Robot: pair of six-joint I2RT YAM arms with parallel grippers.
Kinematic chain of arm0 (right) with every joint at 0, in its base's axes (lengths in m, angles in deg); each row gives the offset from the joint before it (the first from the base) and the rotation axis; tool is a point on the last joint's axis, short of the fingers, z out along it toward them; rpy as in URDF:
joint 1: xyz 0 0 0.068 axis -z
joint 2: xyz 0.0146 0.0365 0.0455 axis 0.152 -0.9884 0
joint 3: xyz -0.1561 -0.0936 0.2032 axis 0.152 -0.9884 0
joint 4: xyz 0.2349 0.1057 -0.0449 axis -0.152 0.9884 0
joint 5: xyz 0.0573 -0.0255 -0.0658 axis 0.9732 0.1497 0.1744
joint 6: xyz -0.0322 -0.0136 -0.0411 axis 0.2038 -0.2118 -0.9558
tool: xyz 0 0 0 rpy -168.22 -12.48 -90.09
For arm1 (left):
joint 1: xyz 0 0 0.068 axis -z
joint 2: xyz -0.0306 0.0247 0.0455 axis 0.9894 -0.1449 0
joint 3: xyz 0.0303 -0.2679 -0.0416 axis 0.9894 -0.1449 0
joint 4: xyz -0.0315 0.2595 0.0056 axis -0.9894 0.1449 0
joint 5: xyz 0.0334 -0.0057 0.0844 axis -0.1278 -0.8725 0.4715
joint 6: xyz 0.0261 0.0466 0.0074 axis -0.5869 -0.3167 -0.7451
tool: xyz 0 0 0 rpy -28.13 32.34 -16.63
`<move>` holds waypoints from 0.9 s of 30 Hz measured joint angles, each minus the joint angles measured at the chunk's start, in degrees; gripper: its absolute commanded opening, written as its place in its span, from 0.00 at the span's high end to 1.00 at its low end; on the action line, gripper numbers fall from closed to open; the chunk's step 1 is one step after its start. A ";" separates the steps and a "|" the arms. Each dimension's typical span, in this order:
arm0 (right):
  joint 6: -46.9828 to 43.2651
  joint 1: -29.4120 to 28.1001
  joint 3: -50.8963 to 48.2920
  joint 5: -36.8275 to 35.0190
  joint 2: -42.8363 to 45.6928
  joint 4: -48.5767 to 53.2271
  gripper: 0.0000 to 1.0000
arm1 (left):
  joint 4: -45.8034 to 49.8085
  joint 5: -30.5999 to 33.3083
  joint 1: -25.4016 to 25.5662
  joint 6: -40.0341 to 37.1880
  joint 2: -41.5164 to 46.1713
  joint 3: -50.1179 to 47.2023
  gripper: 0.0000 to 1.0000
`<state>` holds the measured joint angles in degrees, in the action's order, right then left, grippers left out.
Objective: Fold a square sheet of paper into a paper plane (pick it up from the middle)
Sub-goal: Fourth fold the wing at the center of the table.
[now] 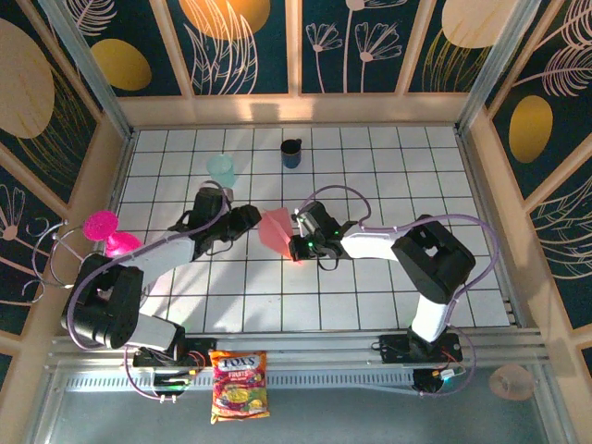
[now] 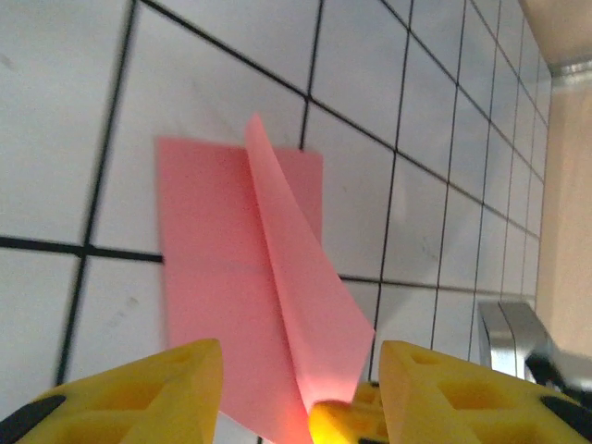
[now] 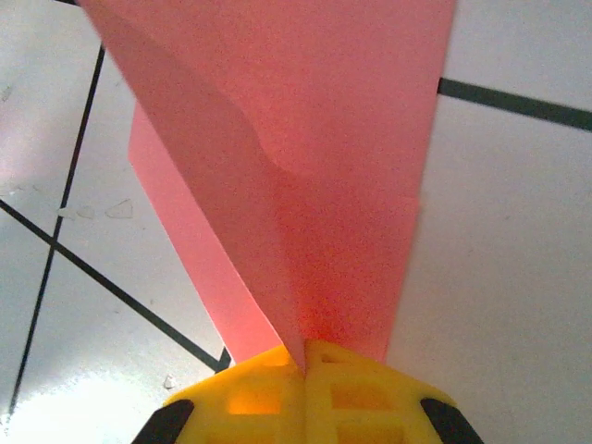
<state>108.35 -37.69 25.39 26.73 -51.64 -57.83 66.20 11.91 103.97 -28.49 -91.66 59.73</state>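
While right pincer [image 3: 303, 359] is pinching pink paper [image 3: 305, 166], left pincer [image 2: 298, 351] spread, we are noting goblet [image 1: 109, 233], teal cup [image 1: 222, 169], dark cup [image 1: 291, 153] well apart; snack bag [image 1: 240, 384] lettering blurred.

Bright overhead light; glare on table [image 3: 74, 388]; wrist views slightly soft.

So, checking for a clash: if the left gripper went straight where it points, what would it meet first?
Probably the raised flap of the square sheet of paper, just ahead of the open left gripper; depth is hard to judge.
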 measured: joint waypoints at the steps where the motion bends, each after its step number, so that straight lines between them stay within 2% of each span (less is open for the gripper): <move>1: 0.35 0.17 -0.33 0.79 0.07 -0.52 0.98 | -1.05 -0.28 0.90 0.24 -0.52 -0.44 0.52; 7: 2.54 1.77 -2.67 5.51 0.15 -3.69 0.98 | -8.00 -2.56 4.33 2.89 -4.61 -4.07 0.53; 17: 5.60 4.72 -4.83 13.29 0.13 -9.40 0.98 | -14.23 -4.48 5.16 4.61 -7.67 -5.77 0.56; 27: 6.91 5.20 -5.49 16.44 -0.50 -11.54 0.97 | -14.08 -4.83 5.53 3.93 -9.09 -4.00 0.54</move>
<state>115.26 -32.49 19.90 43.16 -52.14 -69.37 52.13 7.08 109.50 -24.55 -100.75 55.73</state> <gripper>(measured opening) 0.054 0.457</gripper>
